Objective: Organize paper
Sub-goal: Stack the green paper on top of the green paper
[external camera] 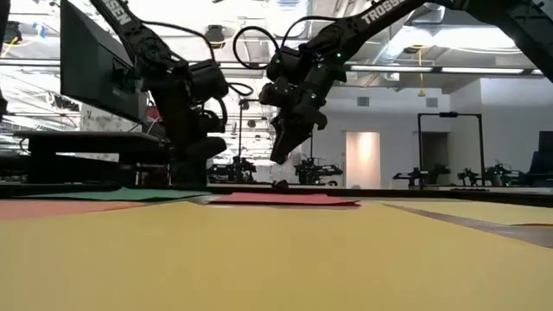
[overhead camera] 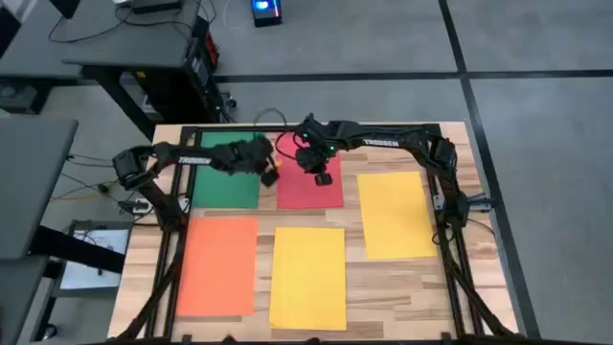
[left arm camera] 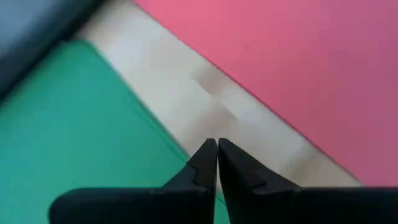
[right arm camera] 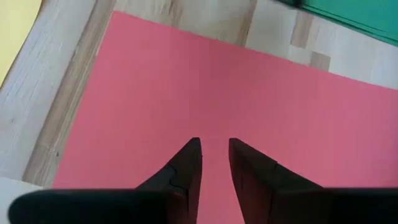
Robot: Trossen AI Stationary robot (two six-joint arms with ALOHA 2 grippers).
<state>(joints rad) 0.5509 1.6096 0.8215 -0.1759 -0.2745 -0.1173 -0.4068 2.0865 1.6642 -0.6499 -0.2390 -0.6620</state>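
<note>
Left gripper [left arm camera: 216, 155], jaws clenched on nothing, sits at the green sheet [overhead camera: 226, 174] edge; right gripper [right arm camera: 214, 155], slightly parted, hovers over the pink sheet [right arm camera: 236, 106].

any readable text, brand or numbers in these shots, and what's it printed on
"TROSSEN" on the right arm in the high view; its end also shows in the low view.
A white label on the left arm, also "TROSSEN" in the high view.
White letters on the left arm's link in the low view, cut off and unreadable.
No print on the paper: green sheet, pink-red sheet, orange sheet, yellow sheets.
</note>
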